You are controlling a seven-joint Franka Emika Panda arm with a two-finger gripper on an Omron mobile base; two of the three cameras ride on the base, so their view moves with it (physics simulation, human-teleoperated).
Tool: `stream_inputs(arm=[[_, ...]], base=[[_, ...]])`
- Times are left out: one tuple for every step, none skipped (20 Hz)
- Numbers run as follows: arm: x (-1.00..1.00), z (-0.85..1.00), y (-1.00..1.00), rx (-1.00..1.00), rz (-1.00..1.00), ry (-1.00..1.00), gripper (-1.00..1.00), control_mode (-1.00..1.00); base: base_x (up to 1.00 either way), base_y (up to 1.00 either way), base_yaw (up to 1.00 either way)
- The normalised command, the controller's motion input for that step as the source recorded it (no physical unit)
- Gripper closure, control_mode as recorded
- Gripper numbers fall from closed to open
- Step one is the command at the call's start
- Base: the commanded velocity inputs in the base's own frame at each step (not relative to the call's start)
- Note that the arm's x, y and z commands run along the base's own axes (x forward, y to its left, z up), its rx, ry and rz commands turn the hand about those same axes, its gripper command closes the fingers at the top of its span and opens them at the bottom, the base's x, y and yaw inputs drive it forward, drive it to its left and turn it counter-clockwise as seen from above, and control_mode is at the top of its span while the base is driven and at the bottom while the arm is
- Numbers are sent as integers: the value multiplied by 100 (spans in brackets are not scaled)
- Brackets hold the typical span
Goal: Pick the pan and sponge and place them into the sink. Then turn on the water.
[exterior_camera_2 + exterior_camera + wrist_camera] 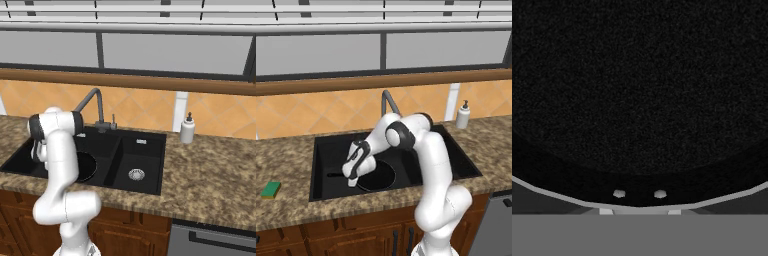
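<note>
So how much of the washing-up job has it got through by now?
The pan already lies in the large basin of the sink, with the gripper low over its rim; whether the fingers grip it is unclear. The sponge sits on the counter left of the sink, so it has yet to be moved. No water runs from the faucet.

Pan (378, 176) in sink (326, 145) large basin, gripper (351, 183) at its rim; sponge (271, 189) on counter (286, 150).
</note>
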Motion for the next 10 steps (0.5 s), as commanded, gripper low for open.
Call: stream_inputs(arm=[[0, -31, 44, 0, -19, 0, 100, -100], [0, -35, 49, 0, -19, 0, 100, -100], [0, -34, 47, 0, -19, 0, 100, -100], [0, -34, 47, 0, -19, 0, 100, -100], [0, -34, 47, 0, -19, 0, 100, -100], [0, -34, 46, 0, -19, 0, 100, -100], [0, -33, 46, 0, -19, 0, 100, -100], [0, -33, 44, 0, -19, 0, 100, -100], [0, -34, 45, 0, -19, 0, 100, -100], [0, -36, 46, 0, -19, 0, 100, -100]], base=[[0, 0, 0], [0, 0, 0], [0, 0, 0], [0, 0, 0], [0, 0, 0], [0, 0, 0], [0, 0, 0], [0, 0, 0], [0, 0, 0], [0, 0, 0]])
